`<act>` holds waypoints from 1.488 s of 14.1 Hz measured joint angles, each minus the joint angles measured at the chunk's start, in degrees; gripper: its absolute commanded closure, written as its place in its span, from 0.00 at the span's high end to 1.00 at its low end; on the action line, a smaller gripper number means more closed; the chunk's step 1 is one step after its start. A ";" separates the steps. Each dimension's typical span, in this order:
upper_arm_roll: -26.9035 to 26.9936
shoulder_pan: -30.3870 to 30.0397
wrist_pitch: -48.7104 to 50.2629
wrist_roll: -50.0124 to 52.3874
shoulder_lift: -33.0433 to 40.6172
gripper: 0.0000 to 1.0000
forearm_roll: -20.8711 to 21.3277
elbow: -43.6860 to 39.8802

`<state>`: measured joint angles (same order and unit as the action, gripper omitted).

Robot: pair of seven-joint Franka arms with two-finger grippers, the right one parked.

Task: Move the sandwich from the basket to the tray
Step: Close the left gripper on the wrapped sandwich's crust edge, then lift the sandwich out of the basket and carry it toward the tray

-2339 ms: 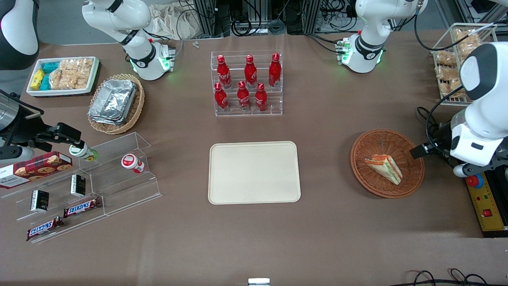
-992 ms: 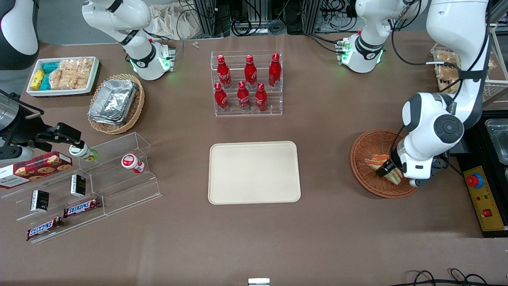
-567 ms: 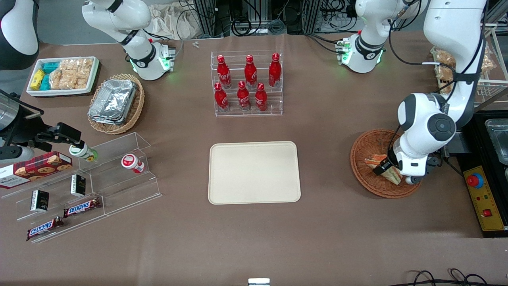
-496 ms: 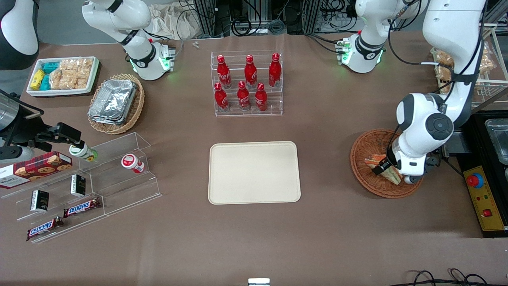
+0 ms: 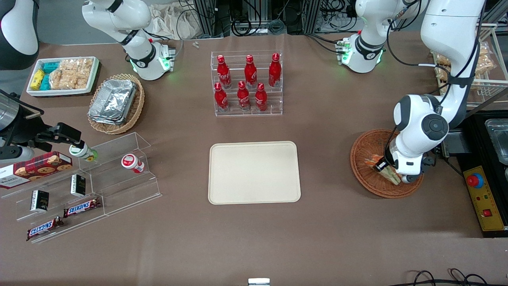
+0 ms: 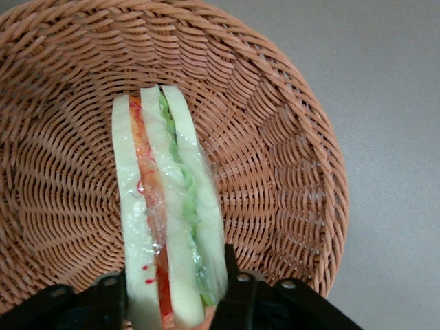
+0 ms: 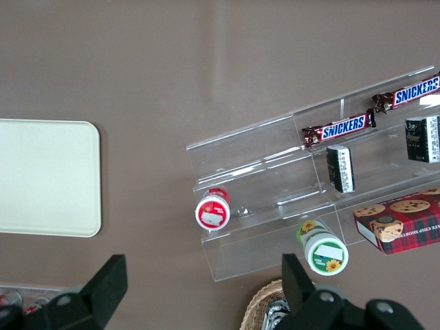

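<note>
The sandwich (image 6: 165, 206), a wrapped wedge of white bread with orange-red and green layers, lies in the round reddish-brown wicker basket (image 6: 275, 137). My left gripper (image 6: 172, 295) is down in the basket with a black finger (image 6: 230, 289) on each side of the wedge's wide end, closing on it. In the front view the gripper (image 5: 387, 169) and wrist cover most of the sandwich (image 5: 393, 177); the basket (image 5: 365, 182) sits toward the working arm's end of the table. The cream-beige tray (image 5: 254, 172) lies flat at the table's middle, bare.
A clear rack of red bottles (image 5: 248, 83) stands farther from the camera than the tray. A box with a red button (image 5: 482, 198) and a wire rack of snacks (image 5: 464, 59) flank the basket. Acrylic snack shelves (image 5: 87, 178), a foil-tray basket (image 5: 115, 103) and a white bin (image 5: 63, 75) lie toward the parked arm's end.
The left arm swung in over the basket and came down onto the sandwich. In the last half second the wrist edged slightly toward the tray; the sandwich still lies in the basket.
</note>
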<state>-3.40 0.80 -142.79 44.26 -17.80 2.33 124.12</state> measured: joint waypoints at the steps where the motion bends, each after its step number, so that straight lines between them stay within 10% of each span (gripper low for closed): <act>1: 0.00 -0.01 -0.01 0.00 0.02 0.10 0.00 -0.11; 7: 0.00 -0.07 3.71 -0.19 1.27 0.05 0.00 -3.43; 16: -0.46 0.23 45.82 -12.51 5.67 0.00 -0.09 -33.90; 21: -8.71 3.51 50.97 -13.51 3.72 0.00 -0.14 -40.13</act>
<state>-12.11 4.31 -91.82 30.75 -14.08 2.19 83.99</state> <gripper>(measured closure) 0.850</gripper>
